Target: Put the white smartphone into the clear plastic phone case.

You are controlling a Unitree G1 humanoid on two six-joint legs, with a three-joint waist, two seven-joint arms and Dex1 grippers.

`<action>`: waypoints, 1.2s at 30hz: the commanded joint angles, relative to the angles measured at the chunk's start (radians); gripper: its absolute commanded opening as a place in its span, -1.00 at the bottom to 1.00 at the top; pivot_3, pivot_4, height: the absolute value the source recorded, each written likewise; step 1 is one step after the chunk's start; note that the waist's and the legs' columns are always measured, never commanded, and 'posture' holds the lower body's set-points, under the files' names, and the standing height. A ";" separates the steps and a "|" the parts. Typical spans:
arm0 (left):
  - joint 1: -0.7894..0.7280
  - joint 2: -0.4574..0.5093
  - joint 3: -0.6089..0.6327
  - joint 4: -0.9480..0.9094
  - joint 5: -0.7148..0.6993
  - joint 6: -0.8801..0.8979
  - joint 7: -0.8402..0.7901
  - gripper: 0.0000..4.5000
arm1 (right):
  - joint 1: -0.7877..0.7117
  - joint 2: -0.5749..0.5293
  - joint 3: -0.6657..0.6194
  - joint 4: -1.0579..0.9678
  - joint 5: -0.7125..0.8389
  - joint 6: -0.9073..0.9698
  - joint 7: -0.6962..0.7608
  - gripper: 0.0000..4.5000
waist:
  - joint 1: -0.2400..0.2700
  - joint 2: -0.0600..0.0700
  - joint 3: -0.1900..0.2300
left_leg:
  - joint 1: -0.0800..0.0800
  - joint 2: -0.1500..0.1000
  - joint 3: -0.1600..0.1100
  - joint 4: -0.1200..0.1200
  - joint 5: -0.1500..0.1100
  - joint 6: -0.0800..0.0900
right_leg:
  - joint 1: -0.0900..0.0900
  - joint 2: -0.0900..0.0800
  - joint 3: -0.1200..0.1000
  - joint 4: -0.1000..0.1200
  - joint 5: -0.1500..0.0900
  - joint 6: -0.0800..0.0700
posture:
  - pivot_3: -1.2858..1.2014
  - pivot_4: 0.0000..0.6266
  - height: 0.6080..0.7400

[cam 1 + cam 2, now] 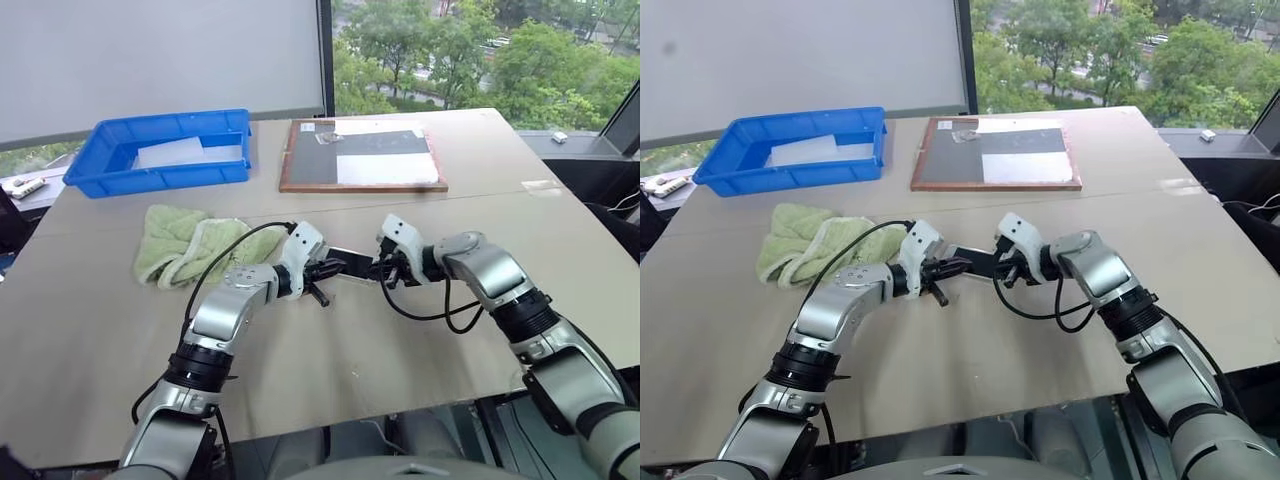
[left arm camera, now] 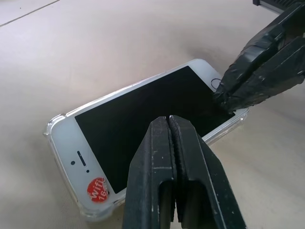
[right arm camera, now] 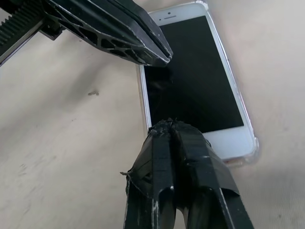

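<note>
You have the white smartphone lying screen-up on the table, midway between your two arms; it sits inside the clear plastic phone case, whose see-through rim and bulged corners show all round the white edge; a red round sticker marks the phone's face near the earpiece. Your left gripper has its two black fingers pressed together, holding nothing, with the tips over the black screen near one long edge; your right gripper is likewise closed and empty, its taped tips over the screen's end by the home button. From the head cameras you see both grippers meeting over the phone from opposite sides; a green towel lies beside your left arm; farther back stand a blue bin and a framed board.
</note>
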 commanded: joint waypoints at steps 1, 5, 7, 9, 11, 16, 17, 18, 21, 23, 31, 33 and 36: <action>-0.009 0.001 0.004 -0.021 0.000 -0.001 -0.004 -0.97 | 0.108 -0.009 0.164 0.203 -0.097 0.074 -0.013 -1.00 | 0.000 0.001 -0.001 | 0.000 0.000 0.000 0.000 0.000 0.000 | 0.000 0.000 0.000 0.000 0.000 0.000 | 0.03 -0.52 1.00; -0.010 0.001 0.004 -0.020 0.001 0.000 -0.004 -0.97 | 0.117 -0.006 0.154 0.216 -0.101 0.074 -0.015 -1.00 | 0.001 0.001 -0.001 | 0.000 0.000 0.000 -0.001 0.000 0.000 | 0.000 -0.001 0.000 -0.001 0.000 0.000 | 0.03 -0.52 1.00; -0.009 0.002 0.003 -0.020 0.001 0.001 -0.005 -0.97 | 0.122 -0.004 0.148 0.216 -0.101 0.076 -0.017 -1.00 | 0.001 0.002 -0.001 | 0.000 0.000 0.000 -0.002 0.000 0.000 | 0.000 -0.001 0.000 -0.002 0.000 0.000 | 0.03 -0.52 1.00; -0.009 0.003 0.002 -0.020 0.001 0.001 -0.006 -0.97 | 0.128 -0.004 0.145 0.215 -0.103 0.075 -0.017 -1.00 | 0.001 0.003 -0.002 | -0.001 0.000 0.000 -0.002 0.000 0.000 | 0.000 -0.001 0.000 -0.002 0.000 0.000 | 0.03 -0.52 1.00; -0.010 0.003 0.003 -0.019 0.002 0.002 -0.006 -0.97 | 0.140 -0.007 0.146 0.208 -0.103 0.078 -0.020 -1.00 | 0.001 0.003 -0.002 | -0.001 0.000 0.000 -0.003 0.000 0.000 | 0.000 -0.002 -0.001 -0.003 0.000 0.000 | 0.03 -0.52 1.00; -0.003 0.001 0.004 -0.027 0.001 0.004 -0.002 -0.97 | 0.163 0.016 0.063 0.162 -0.068 0.034 -0.061 -1.00 | 0.001 0.003 -0.002 | -0.001 0.000 -0.001 -0.003 0.000 0.000 | 0.000 -0.007 -0.001 -0.004 0.000 0.000 | 0.03 -0.52 1.00; 0.000 0.002 0.005 -0.029 0.000 0.004 0.000 -0.97 | 0.170 0.024 0.025 0.131 -0.055 0.007 -0.077 -1.00 | 0.001 0.003 -0.001 | -0.001 0.000 -0.002 -0.004 0.000 0.000 | 0.000 -0.008 -0.002 -0.004 0.000 0.001 | 0.03 -0.52 1.00; 0.002 0.002 0.007 -0.030 0.000 0.004 0.001 -0.97 | 0.176 0.031 -0.009 0.102 -0.045 -0.015 -0.091 -1.00 | 0.001 0.004 -0.001 | -0.002 0.000 -0.003 -0.004 0.000 -0.001 | 0.000 -0.008 -0.003 -0.005 0.000 0.001 | 0.03 -0.52 1.00; 0.010 0.003 0.014 -0.035 -0.004 0.006 0.005 -0.97 | 0.190 0.045 -0.107 0.016 -0.027 0.011 -0.168 -1.00 | 0.001 0.006 0.009 | -0.006 -0.001 -0.005 -0.004 0.000 0.000 | -0.002 -0.008 -0.005 -0.007 0.000 0.001 | 0.03 -0.52 1.00; 0.016 0.005 0.015 -0.036 -0.005 0.006 0.005 -0.97 | 0.199 0.047 -0.147 -0.017 -0.026 0.050 -0.219 -1.00 | 0.002 0.013 0.016 | -0.008 -0.001 -0.006 -0.004 0.000 0.000 | -0.002 -0.009 -0.005 -0.009 0.000 0.001 | 0.03 -0.52 1.00; 0.023 0.007 0.014 -0.036 -0.010 0.005 0.006 -0.97 | 0.201 0.038 -0.127 -0.016 -0.030 0.196 -0.295 -1.00 | 0.006 0.014 0.019 | -0.013 -0.005 -0.008 -0.007 0.003 0.004 | -0.005 -0.006 -0.010 -0.011 0.000 0.001 | 0.03 -0.52 1.00; 0.020 0.008 0.012 -0.032 -0.010 0.004 0.004 -0.97 | 0.203 0.045 -0.111 -0.005 -0.028 0.206 -0.296 -1.00 | 0.006 0.014 0.019 | -0.013 -0.005 -0.008 -0.007 0.003 0.004 | -0.005 -0.006 -0.010 -0.012 0.000 0.001 | 0.03 -0.52 1.00; 0.015 0.009 0.011 -0.029 -0.010 0.003 0.003 -0.97 | 0.224 0.028 -0.055 -0.011 -0.039 0.189 -0.273 -1.00 | 0.006 0.013 0.018 | -0.014 -0.004 -0.009 -0.007 0.002 0.003 | -0.005 -0.007 -0.011 -0.014 0.000 0.001 | 0.03 -0.52 1.00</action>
